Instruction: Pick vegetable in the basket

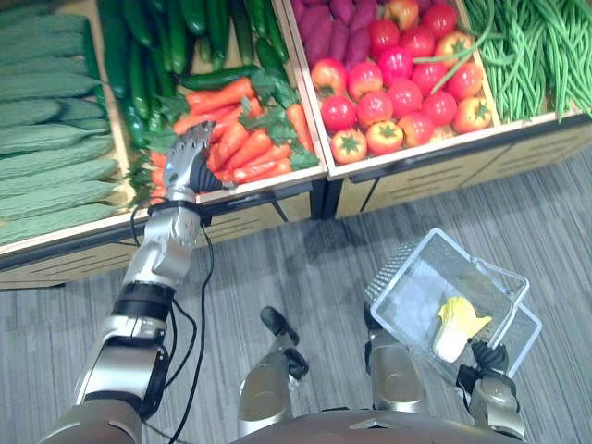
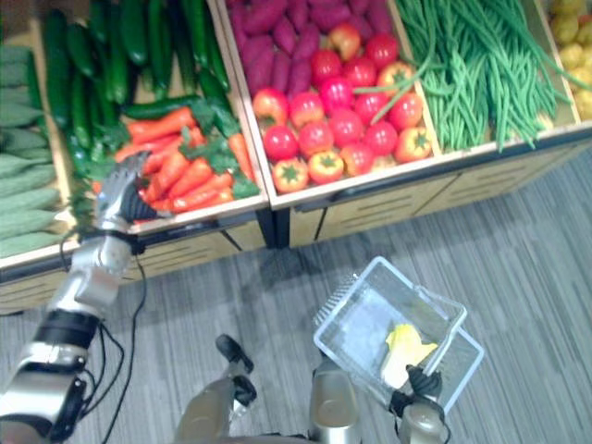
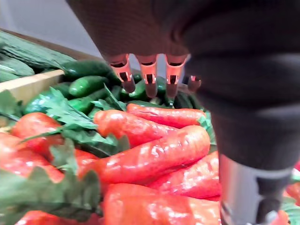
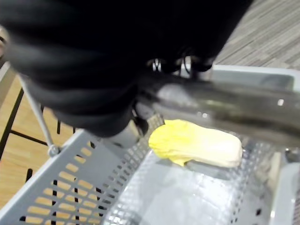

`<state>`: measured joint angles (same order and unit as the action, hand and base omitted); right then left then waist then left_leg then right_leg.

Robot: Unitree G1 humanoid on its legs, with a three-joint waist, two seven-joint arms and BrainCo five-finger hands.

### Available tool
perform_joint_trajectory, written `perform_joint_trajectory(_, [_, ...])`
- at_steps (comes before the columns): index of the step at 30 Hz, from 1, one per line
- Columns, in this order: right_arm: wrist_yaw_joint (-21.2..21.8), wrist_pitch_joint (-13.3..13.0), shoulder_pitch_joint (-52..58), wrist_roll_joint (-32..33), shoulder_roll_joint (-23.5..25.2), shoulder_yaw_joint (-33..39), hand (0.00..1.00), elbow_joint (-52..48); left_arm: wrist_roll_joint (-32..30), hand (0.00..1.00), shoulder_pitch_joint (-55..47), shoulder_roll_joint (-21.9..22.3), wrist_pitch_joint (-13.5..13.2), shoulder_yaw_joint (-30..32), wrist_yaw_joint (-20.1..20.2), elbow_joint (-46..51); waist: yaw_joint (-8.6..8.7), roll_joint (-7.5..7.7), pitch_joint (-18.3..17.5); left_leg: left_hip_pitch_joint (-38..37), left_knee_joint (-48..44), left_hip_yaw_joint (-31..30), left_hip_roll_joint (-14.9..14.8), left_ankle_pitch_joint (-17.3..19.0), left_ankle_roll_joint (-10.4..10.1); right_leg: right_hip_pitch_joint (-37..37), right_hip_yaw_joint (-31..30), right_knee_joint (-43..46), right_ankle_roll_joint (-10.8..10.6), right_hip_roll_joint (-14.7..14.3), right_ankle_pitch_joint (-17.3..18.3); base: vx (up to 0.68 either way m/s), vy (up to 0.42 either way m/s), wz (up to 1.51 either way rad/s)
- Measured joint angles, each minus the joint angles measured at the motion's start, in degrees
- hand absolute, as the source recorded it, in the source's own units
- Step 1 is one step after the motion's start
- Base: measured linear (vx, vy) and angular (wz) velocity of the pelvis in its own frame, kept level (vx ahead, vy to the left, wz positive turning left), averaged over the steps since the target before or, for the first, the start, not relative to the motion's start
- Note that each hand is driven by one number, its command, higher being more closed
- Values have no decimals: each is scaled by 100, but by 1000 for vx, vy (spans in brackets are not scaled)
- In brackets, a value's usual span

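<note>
Your left hand's fingers (image 3: 149, 77) are straight and spread, holding nothing, their tips poised just above the carrots (image 1: 245, 139). The left hand (image 1: 190, 162) sits over the front corner of the carrot pile.

Recommended handling: select the top-lying carrot (image 3: 150, 157) directly beneath the tips. Its body is exposed and nothing rests on it. Close across the thick middle, with the thumb opposite the fingers. The skins look glossy, so a light pinch is likely to slip. Avoid the leafy tops (image 3: 70, 122). They would probably give way or drag neighbouring carrots out.

Surroundings, relative to the carrot pile:
- Dark cucumbers (image 1: 139, 46) lie immediately behind it, and ridged pale gourds (image 1: 46, 120) beyond those to the left.
- A wooden divider (image 1: 303, 88) bounds it on the right, with tomatoes (image 1: 398, 92), purple sweet potatoes (image 1: 333, 32) and green beans (image 1: 532, 55) further right.

The basket (image 1: 393, 268) hangs well to the right of the pile and nearer you, over the floor. Your right hand (image 1: 487, 358) is curled round its handle (image 4: 225, 105). A napa cabbage (image 4: 197, 145) already lies inside.

Obstruction: the shelf's front edge and the divider stand between pile and basket, so lift clear first.
</note>
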<state>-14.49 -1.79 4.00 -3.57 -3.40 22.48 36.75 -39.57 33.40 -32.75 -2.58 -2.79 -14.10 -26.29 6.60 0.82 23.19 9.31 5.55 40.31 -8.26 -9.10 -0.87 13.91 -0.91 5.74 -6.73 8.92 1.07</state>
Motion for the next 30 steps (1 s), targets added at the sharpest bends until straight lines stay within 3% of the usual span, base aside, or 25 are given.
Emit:
perform_joint_trajectory(2, [-85,-70,-36,0,-2,-125,100,-109,-1,0,186,-54,84,0,-62,-35,-5,11,122,154,0,2,-26,-34,8,163,-5,-4,11,-27,-39,0,0,0])
perform_joint_trajectory(3, [-99,-107,-54,0,-2,-144,100,-131,-3,100,239,-92,101,0,-115,-37,-6,13,163,181,0,6,-36,-44,7,195,-11,-9,15,-37,-56,-1,-9,-6])
perform_joint_trajectory(6, [-157,-183,-169,0,-17,-320,100,-225,0,100,531,-307,121,-2,-279,-143,-64,46,332,289,0,88,-88,-85,7,332,-75,-56,44,-91,-135,-13,-7,-16])
perform_joint_trajectory(7, [-164,-218,-235,-1,-20,-376,100,-282,1,100,778,-434,113,-2,-498,-222,-132,47,343,414,0,174,-105,-113,22,488,-162,-104,40,-118,-216,-13,-4,-19])
perform_joint_trajectory(12, [-165,-241,-257,11,-64,-618,100,-521,4,100,1381,-594,222,12,-536,-765,-140,81,412,525,2,376,-190,-127,36,648,-298,-192,33,-159,-344,-18,2,-15])
perform_joint_trajectory(21, [-158,-240,-123,69,-51,-727,100,-782,5,100,1606,-297,375,-73,-344,-750,-210,73,430,348,2,486,-390,-186,-48,532,-218,-173,31,-289,-387,8,-10,-8])
perform_joint_trajectory(25, [-147,-235,52,66,-46,-726,100,-781,-27,100,1393,-125,355,-67,-334,33,-271,60,433,4,2,409,-380,-146,-109,148,-1,-170,66,-264,-328,41,-10,8])
perform_joint_trajectory(30, [-78,-211,75,61,-75,-628,100,-362,-56,100,1118,-168,388,172,-348,265,-286,-83,306,-337,6,162,-312,-114,-151,-346,265,-165,126,-222,-132,47,-20,21])
